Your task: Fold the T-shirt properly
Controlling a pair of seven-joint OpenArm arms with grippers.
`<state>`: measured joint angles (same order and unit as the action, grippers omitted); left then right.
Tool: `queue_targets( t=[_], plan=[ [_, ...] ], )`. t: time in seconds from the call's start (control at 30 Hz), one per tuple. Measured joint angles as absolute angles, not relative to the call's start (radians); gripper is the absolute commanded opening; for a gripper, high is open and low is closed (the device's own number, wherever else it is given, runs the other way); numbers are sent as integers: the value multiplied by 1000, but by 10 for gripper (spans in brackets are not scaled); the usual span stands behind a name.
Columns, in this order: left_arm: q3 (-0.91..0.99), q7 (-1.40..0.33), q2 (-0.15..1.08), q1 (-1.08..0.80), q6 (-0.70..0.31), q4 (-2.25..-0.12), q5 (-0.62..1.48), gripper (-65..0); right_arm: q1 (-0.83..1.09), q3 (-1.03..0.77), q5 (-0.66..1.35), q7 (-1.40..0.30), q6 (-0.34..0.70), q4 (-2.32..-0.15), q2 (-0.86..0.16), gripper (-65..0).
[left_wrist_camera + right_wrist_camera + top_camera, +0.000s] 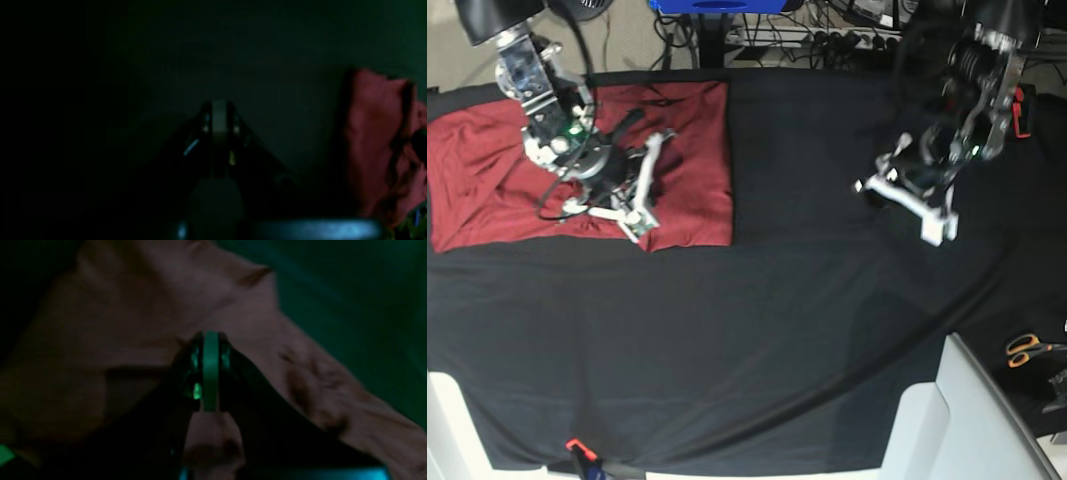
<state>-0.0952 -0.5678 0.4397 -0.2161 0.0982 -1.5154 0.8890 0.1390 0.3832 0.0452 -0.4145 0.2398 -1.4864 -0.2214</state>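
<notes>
1. Fingers first: the right gripper (210, 340) has its jaws pressed together with nothing visibly between them. In the base view it hangs over the T-shirt (689, 160) at the upper left of the frame. Whether its tips touch the cloth I cannot tell, since the wrist picture is dark and blurred.
2. Likewise, the left gripper (219, 108) is closed on nothing. It sits over the bare black tablecloth (757, 330) at the upper right of the base view, well apart from the shirt.
3. Position of the shirt: the brick-red T-shirt lies flat at the upper left of the base view, a wide rectangle with straight right and lower edges. Its left end reaches the frame's left border.
4. Progress, as a judgement: no sleeves stick out, so they seem to be tucked in already and at least one fold looks done. The rectangle is long and a little rumpled under the right arm, so a further fold across its length and some smoothing probably remain.
5. Neither arm holds cloth now, so the next fold needs a fresh grasp on an edge or corner.
6. Writing: no brand, label or print can be read on the shirt, the arms or the cloth in any view.
7. Orange-handled scissors (1027, 349) lie at the lower right edge, away from the work.
</notes>
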Motion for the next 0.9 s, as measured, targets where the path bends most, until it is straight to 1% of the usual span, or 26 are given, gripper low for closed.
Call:
queue_targets(
  t=[0.07, 0.2, 0.33, 0.4, 0.5, 0.6, 0.7, 0.9],
  plan=[
    [-50, -564, 435, -256, 88, -1546, 827, -650, 134, 419, 41, -432, 218, -1487, -224, -650],
    [4, -560, 411, -307, 90, -1555, 744, -650, 138, 471, 41, -446, 216, -1485, -228, -650],
    [-2, -567, 389, -312, 88, -1538, 749, -650, 139, 473, 44, -442, 171, -1484, -225, -650],
    [-1, -564, 387, -307, 86, -1536, 752, -650, 136, 472, 44, -446, 171, -1484, -231, -650],
    [2, -559, 361, -299, 89, -1536, 749, -650, 128, 470, 41, -447, 172, -1480, -208, -650],
    [-4, -568, 353, -300, 79, -1536, 749, -650, 104, 470, 45, -435, 175, -1433, -194, -650],
    [2, -564, 360, -299, 89, -1534, 748, -650, 99, 460, 42, -437, 136, -1390, -198, -650],
    [6, -564, 366, -302, 85, -1507, 749, -650, 106, 329, 45, -435, 134, -1385, -193, -650]
  ],
)
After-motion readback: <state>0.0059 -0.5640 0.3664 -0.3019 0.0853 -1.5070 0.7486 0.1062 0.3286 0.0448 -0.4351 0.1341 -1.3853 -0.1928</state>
